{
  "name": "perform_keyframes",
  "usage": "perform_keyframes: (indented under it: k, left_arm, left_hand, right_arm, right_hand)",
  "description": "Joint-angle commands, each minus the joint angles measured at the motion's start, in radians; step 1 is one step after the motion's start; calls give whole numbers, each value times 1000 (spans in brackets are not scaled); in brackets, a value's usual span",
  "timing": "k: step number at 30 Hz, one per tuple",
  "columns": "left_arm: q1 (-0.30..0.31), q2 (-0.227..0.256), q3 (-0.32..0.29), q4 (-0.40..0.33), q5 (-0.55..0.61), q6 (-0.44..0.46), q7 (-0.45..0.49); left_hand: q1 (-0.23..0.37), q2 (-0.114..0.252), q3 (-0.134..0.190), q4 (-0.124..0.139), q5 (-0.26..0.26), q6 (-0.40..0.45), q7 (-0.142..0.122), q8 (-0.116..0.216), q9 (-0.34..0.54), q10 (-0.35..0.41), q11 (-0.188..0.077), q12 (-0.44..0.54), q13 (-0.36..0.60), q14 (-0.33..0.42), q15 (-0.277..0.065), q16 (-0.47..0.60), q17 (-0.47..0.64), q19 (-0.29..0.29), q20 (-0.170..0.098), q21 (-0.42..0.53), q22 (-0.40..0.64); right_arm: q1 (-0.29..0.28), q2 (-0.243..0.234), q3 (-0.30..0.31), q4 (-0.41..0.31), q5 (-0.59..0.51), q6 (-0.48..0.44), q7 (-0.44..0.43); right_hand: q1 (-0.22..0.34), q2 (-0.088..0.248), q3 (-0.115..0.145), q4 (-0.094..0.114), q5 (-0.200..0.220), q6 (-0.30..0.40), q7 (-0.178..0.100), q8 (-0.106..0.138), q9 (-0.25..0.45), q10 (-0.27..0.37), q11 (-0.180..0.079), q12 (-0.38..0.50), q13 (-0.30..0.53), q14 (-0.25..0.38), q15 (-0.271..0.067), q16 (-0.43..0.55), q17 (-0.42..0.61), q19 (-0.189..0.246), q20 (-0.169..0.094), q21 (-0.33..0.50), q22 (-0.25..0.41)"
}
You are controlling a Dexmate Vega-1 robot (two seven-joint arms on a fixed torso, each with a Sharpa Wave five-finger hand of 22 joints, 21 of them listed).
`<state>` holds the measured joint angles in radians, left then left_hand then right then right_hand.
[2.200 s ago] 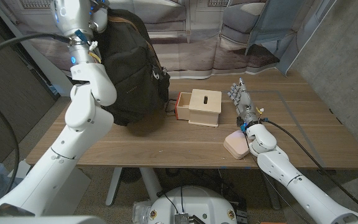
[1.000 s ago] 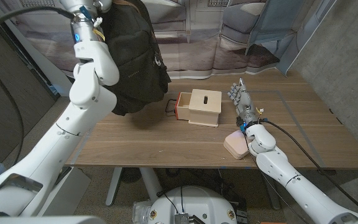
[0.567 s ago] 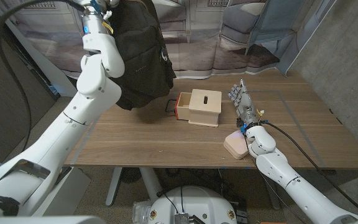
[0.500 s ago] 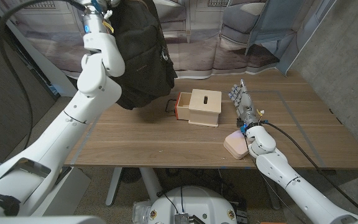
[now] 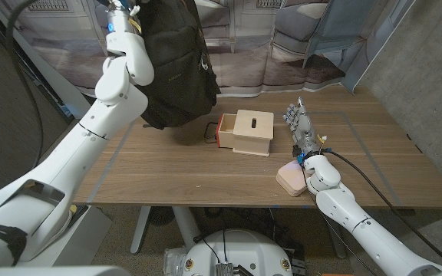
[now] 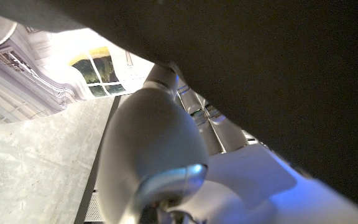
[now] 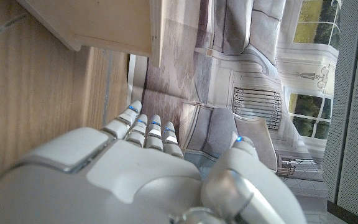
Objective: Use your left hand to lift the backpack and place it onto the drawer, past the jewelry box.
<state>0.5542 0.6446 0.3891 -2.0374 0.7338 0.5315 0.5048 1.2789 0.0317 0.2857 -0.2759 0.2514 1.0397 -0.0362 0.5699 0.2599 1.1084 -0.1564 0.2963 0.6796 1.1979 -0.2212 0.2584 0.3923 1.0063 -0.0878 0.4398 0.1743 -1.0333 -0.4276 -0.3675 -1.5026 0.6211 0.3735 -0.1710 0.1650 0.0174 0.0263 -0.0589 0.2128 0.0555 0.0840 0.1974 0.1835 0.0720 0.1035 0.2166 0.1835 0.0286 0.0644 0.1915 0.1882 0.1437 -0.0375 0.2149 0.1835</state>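
Note:
The black backpack (image 5: 179,69) hangs in the air above the table's far left part, its bottom just left of the wooden box (image 5: 250,132). My left arm (image 5: 125,65) reaches up to the picture's top edge, where the bag's top is. In the left wrist view, my left hand (image 6: 154,155) sits against the dark backpack fabric (image 6: 260,62) and holds it. The box has a slot on top and a red drawer (image 5: 225,130) pulled out on its left. My right hand (image 5: 299,126) stands on its edge right of the box, fingers straight and apart, holding nothing. A small pink rounded case (image 5: 291,179) lies beside its wrist.
The wooden table (image 5: 206,176) has bare surface in front of the box and at its right. A printed curtain (image 5: 282,46) hangs behind the table's far edge. The right wrist view shows my right hand (image 7: 135,168) near the wooden box (image 7: 104,22).
The backpack has come up off the table and swung right toward the wooden box, with my left arm rising. My right hand has stayed where it was.

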Motion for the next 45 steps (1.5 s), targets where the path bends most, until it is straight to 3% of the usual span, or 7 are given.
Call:
perform_keyframes:
  k: [1, 11, 24, 45]
  left_arm:
    - [-75, -10, 41, 90, -39, -106, 47]
    - [-131, -9, 71, 163, -55, -154, 34]
    - [-235, -54, 136, 269, -68, -210, 27]
    - [-331, -116, 199, 359, -65, -282, 43]
  left_hand:
    - [-2, 7, 152, 144, 0, 3, -5, 4, 1, 12, -20, -4, 6, -4, -4, -4, 4, -13, -2, -6, 4]
    - [-2, 8, 158, 144, -3, 1, -10, 6, 1, 13, -20, -9, 7, -8, -5, -8, 7, -22, -2, -10, 4]
    - [-4, 10, 164, 145, -7, 3, -14, 7, -2, 10, -18, -15, 13, -11, -5, -12, 10, -43, -2, -19, 4]
    - [-6, 13, 174, 145, -13, 1, -17, 9, -5, 12, -17, -25, 17, -17, -5, -19, 16, -60, -3, -30, 4]
  right_arm:
    - [-16, -4, 12, -14, -7, 9, -20]
    - [-23, -6, 16, -22, -10, 10, -27]
    - [-48, -13, 27, -48, -13, 13, -46]
    - [-76, -19, 43, -72, -13, 20, -61]
  right_hand:
    - [7, 9, -4, -4, 1, 6, 6, 2, 3, 4, 1, 3, 5, 10, 0, 3, 3, 11, -2, -2, 3]
    - [7, 9, -5, -5, 1, 7, 6, 2, 3, 8, 3, 5, 5, 13, -1, 4, 3, 12, -2, -2, 3]
    - [7, 9, -7, -5, 1, 8, 6, 2, 3, 9, 1, 4, 5, 14, -2, 3, 3, 14, -2, -3, 3]
    - [8, 10, -9, -6, 1, 9, 7, 1, 3, 9, 2, 3, 5, 15, -1, 3, 3, 15, -2, -4, 3]
